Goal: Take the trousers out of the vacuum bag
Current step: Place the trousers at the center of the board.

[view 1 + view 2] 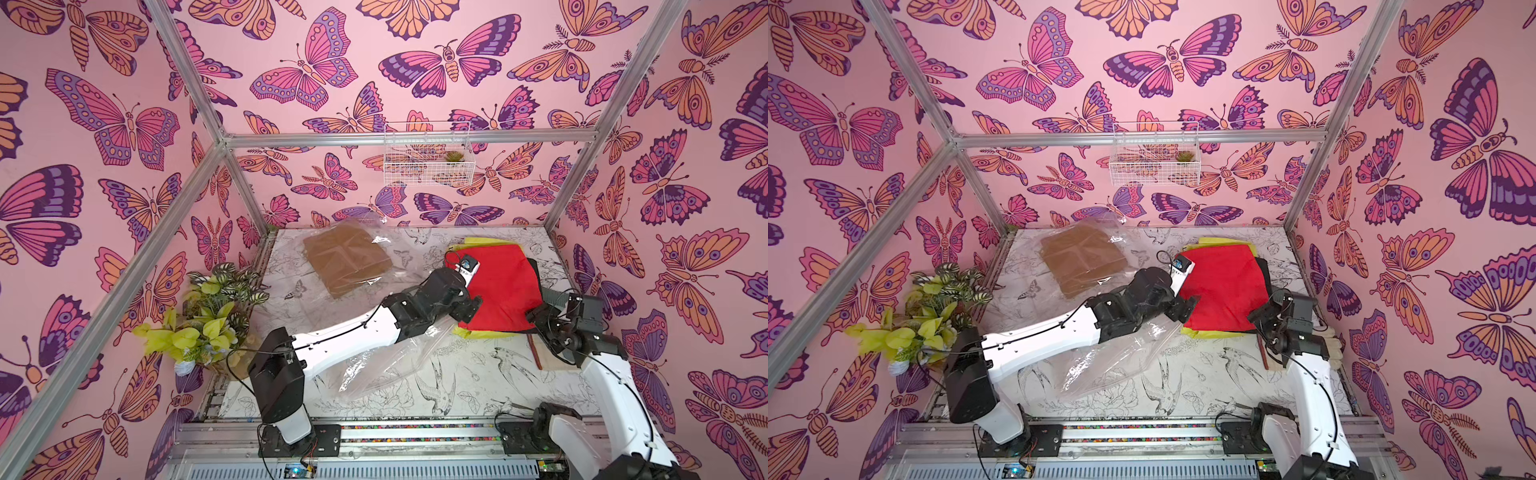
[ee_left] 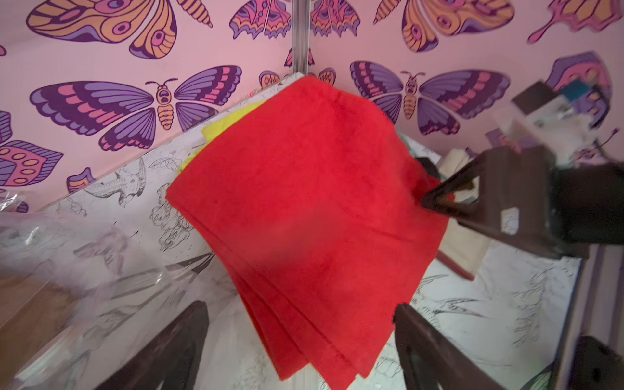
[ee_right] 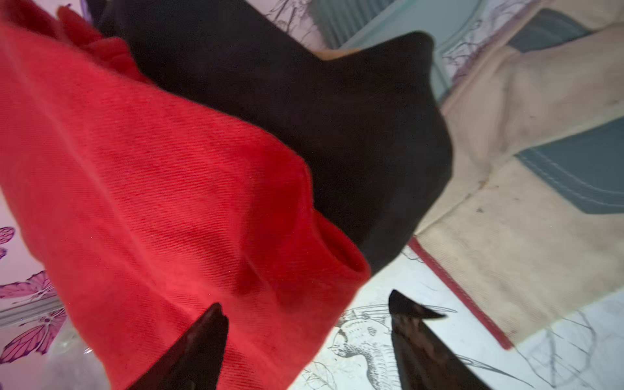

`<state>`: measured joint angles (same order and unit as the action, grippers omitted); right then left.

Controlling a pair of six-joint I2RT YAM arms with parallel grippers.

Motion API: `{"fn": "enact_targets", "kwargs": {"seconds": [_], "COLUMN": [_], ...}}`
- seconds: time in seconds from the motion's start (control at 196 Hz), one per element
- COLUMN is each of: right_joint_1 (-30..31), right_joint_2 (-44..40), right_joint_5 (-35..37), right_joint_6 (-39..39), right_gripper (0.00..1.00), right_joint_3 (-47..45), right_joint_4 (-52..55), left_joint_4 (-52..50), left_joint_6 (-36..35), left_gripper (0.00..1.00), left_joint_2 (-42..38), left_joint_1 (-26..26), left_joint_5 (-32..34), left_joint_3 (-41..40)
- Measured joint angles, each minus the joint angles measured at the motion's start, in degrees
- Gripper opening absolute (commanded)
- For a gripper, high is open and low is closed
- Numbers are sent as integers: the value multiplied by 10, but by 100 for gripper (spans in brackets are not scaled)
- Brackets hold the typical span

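The red trousers (image 1: pixel 503 286) (image 1: pixel 1223 286) lie folded on top of a pile at the back right, over yellow trousers (image 1: pixel 478 242) and black trousers (image 3: pixel 304 101). Mustard brown trousers (image 1: pixel 347 259) (image 1: pixel 1081 259) lie inside the clear vacuum bag (image 1: pixel 374 365) (image 1: pixel 1100 365), which stretches from the back left under my left arm. My left gripper (image 2: pixel 300 305) is open and empty, above the red trousers (image 2: pixel 304 202). My right gripper (image 3: pixel 305 300) is open at the red trousers' (image 3: pixel 152 185) near right corner, one finger over the cloth.
Pale work gloves (image 1: pixel 1329 345) (image 3: pixel 506 169) lie by the right wall, next to the pile. A potted plant (image 1: pixel 208 316) stands at the left edge. A wire basket (image 1: pixel 428 153) hangs on the back wall.
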<state>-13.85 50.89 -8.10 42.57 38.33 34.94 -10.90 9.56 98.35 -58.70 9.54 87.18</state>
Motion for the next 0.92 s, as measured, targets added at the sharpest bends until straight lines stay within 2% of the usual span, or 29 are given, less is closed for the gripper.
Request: {"fn": "enact_targets", "kwargs": {"seconds": [0.138,0.24,0.388,0.602,0.77,0.918], "right_joint_1": [-8,-8,-8,-2,30,79], "right_joint_2": [-14,-26,-33,55,131,200], "right_joint_5": [44,46,-8,-95,-111,-87], "right_joint_6": [-22,-40,-69,-112,-155,-192], "right_gripper": [93,94,95,96,95,95], "right_joint_3": [37,66,100,189,262,324], "right_joint_4": [42,47,30,-3,-7,-3], "left_joint_4": [-34,-51,-68,-76,-75,-73], "left_joint_6": [24,44,68,99,110,118], "left_gripper": [73,64,52,33,31,31], "left_joint_2": [56,99,165,240,280,313], "left_joint_1": [17,36,66,90,95,101], "left_joint_5": [-30,-58,-96,-131,-148,-156], "left_joint_3": [87,127,174,233,280,321]}}
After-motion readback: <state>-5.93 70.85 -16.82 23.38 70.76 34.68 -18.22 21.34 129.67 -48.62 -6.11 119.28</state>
